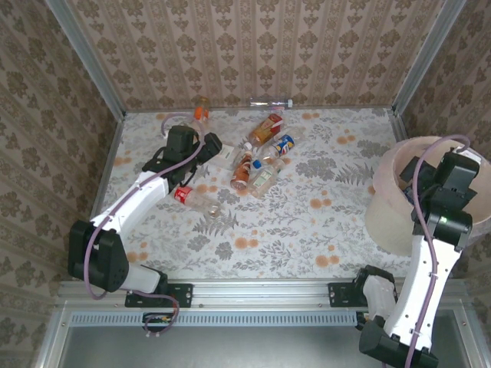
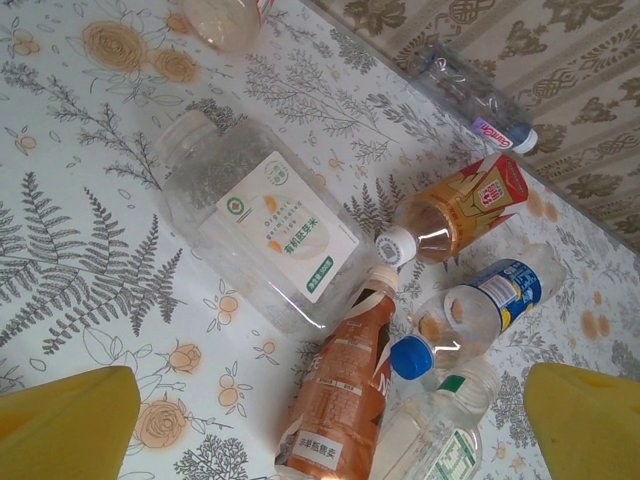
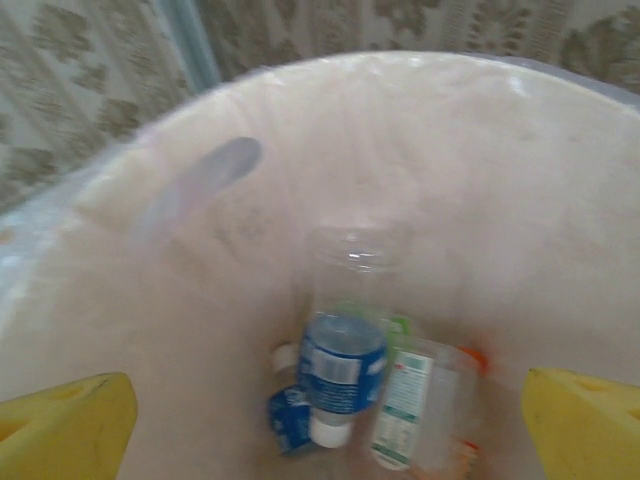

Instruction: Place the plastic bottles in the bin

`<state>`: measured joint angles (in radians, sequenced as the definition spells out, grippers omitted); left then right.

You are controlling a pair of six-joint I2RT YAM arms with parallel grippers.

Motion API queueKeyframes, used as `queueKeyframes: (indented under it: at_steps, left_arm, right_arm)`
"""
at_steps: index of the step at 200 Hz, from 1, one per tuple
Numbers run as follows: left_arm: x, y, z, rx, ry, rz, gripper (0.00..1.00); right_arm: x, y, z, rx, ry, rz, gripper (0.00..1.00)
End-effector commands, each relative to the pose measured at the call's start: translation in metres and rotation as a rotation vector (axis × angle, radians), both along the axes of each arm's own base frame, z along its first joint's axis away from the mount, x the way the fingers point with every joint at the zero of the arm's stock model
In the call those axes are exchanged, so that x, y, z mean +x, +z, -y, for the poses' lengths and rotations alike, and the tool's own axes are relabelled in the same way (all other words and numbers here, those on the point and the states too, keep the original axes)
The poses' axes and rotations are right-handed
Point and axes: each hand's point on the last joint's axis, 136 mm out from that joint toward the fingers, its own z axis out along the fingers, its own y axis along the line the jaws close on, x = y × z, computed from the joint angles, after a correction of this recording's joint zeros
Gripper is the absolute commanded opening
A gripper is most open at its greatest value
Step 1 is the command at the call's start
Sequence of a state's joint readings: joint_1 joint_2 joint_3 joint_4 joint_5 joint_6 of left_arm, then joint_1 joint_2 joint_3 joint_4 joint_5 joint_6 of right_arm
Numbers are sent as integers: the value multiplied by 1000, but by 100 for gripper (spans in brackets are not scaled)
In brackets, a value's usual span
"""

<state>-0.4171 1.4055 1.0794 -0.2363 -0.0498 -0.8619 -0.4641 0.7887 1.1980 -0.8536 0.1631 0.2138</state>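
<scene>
Right wrist shows the right gripper wide open and empty over the bin, bottles at 6 o'clock inside, the drop seemingly done; next, the equally open, empty left gripper should descend on the white-labelled bottle at 11 o'clock.

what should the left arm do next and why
Probably lower the left gripper onto the brown-labelled bottle and close. Its jaws stand open and empty, that bottle lies right between its fingers, and it is not yet in the bin.
</scene>
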Motion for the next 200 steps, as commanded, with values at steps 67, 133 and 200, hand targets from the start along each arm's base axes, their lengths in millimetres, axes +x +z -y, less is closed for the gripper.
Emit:
queueKeyframes:
  at_steps: [67,133,200]
  left_arm:
    - [-9,-26,-17,-51,79,-113,100]
    - [-5,-47,-3,-72,-3,-226,100]
    - [11,-70,-8,54,24,-359,100]
  right_arm:
    - [53,72,-130,141,621,498,100]
    - [80,72,-190,147,817,521,100]
    - [108,37,-240,190,927,436,100]
